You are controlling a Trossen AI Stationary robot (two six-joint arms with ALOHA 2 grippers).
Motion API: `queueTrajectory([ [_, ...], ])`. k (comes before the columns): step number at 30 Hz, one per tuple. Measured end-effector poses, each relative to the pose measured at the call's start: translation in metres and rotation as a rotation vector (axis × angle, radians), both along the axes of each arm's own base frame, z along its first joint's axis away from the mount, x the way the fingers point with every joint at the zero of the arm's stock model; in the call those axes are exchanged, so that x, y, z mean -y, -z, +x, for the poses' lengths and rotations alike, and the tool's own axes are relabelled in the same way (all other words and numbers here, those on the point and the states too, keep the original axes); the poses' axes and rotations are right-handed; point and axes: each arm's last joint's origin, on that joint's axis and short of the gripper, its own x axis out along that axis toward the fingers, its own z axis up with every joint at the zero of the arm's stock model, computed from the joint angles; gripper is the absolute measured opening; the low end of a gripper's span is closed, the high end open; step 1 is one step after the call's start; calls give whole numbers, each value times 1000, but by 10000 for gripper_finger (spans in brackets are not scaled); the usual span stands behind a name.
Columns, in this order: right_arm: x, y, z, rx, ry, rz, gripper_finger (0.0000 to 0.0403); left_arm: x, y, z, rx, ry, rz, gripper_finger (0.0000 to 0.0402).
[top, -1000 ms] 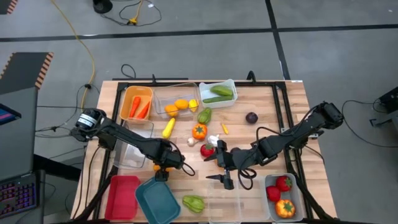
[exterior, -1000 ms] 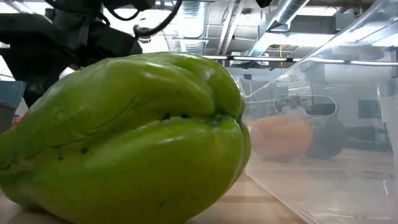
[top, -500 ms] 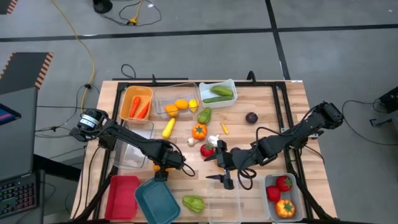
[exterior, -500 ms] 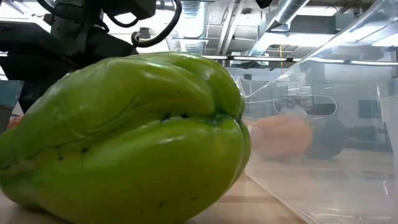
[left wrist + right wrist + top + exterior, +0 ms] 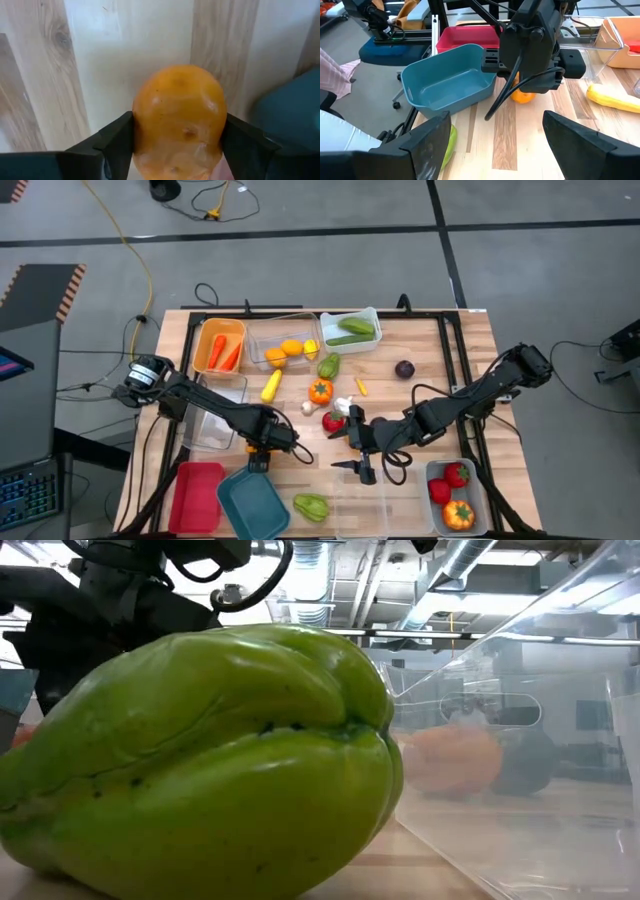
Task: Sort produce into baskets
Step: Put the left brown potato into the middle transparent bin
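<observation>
My left gripper [image 5: 258,454] points down at the near left of the table, beside the teal bin [image 5: 252,500], and is shut on a round orange fruit [image 5: 177,120]. The right wrist view shows that fruit [image 5: 522,96] under the left gripper. My right gripper [image 5: 357,470] is open and empty near the table's middle front, high over the board. A green pepper [image 5: 311,505] lies on the board by the near edge, and fills the low view [image 5: 200,760]. My left gripper pinches the orange fruit between its two fingers, one on each opposite side [image 5: 139,131]. The fingers come from above, pointing down. The fruit is at the board's surface or just over it; I cannot tell which.
A red bin [image 5: 197,495] and a clear bin [image 5: 360,515] flank the teal bin at the front. A blue-grey bin [image 5: 432,470] holds tomatoes. At the back stand an orange bin [image 5: 201,340], a clear bin [image 5: 262,332] and a white bin [image 5: 372,315]. Loose produce [image 5: 320,391] lies mid-table.
In the low view my left arm has shifted a little over the orange fruit. Everything on the table stays where it was.
</observation>
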Motion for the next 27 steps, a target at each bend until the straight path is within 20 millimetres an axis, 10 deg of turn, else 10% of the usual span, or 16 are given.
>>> queueTrajectory([
  [13, 0, 0, 0, 0, 0, -1, 341, -1, -95, 15, 33, 125, 204, 250],
  [27, 0, 0, 0, 0, 0, 0, 341, -25, -160, -43, 120, -31, 339, 250],
])
